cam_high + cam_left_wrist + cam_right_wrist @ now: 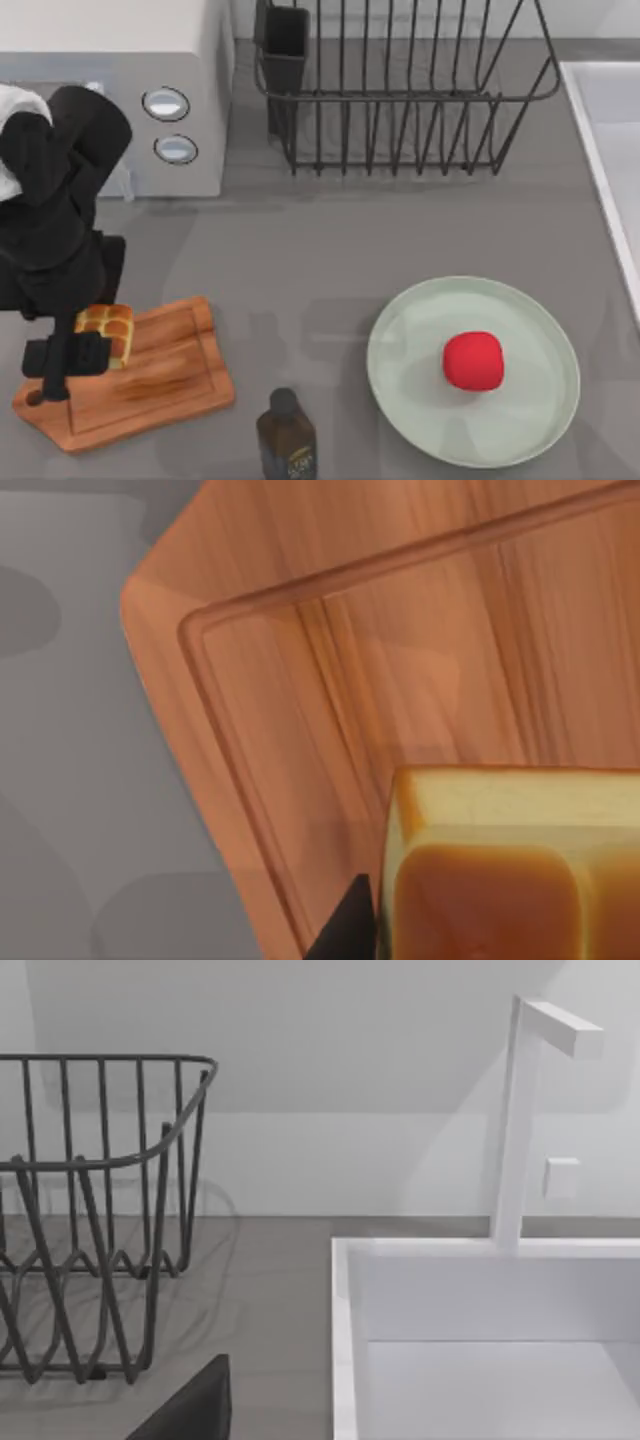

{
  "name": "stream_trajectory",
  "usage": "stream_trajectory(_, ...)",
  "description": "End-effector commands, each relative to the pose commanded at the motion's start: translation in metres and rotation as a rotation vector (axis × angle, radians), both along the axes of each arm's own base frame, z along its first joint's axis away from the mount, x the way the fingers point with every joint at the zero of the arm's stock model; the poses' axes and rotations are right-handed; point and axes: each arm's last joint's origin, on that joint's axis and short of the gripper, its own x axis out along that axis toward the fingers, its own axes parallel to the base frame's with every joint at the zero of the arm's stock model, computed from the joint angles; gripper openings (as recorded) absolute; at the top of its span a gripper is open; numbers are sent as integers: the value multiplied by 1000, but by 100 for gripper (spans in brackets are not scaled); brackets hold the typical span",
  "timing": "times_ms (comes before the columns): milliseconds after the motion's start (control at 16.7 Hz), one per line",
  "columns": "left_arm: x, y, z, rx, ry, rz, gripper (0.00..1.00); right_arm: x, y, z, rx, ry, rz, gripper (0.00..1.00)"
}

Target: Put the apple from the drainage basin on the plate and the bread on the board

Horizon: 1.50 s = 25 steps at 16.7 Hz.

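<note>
Grey countertop (300,270) carries everything. Reddish-brown cutting board (150,385) is laid flat at the front left, set at an angle. Dark bottle (286,435) is stood just beside the board's right corner, at the front edge. Pale mint-green plate (530,420) is set front right, well apart from the board. Dark wire dish rack (400,90) is placed at the back centre, with a dark cutlery cup (285,45) at its left end. Grey microwave-like appliance (130,80) is placed back left. White sink (480,1300) is set into the right edge.
</note>
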Motion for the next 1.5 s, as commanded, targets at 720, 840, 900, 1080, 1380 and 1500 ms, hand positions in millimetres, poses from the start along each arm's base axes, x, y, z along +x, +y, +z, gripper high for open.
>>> stream_trajectory(720,2,-2,-28,-12,-31,-2,0,0,0,0,0,0,0,100)
stream_trajectory(840,2,-2,-35,-9,-25,-2,0,0,0,0,0,0,0,100)
stream_trajectory(900,1,-2,-38,-5,-15,-2,0,0,0,0,0,0,0,100)
stream_trajectory(1080,0,-2,-41,-3,-8,-2,0,0,0,0,0,0,0,100)
stream_trajectory(1380,0,-2,-41,-3,-8,-2,23,0,0,0,0,0,0,100)
stream_trajectory(1500,0,-2,-41,-3,-8,-2,38,0,0,0,0,0,0,100)
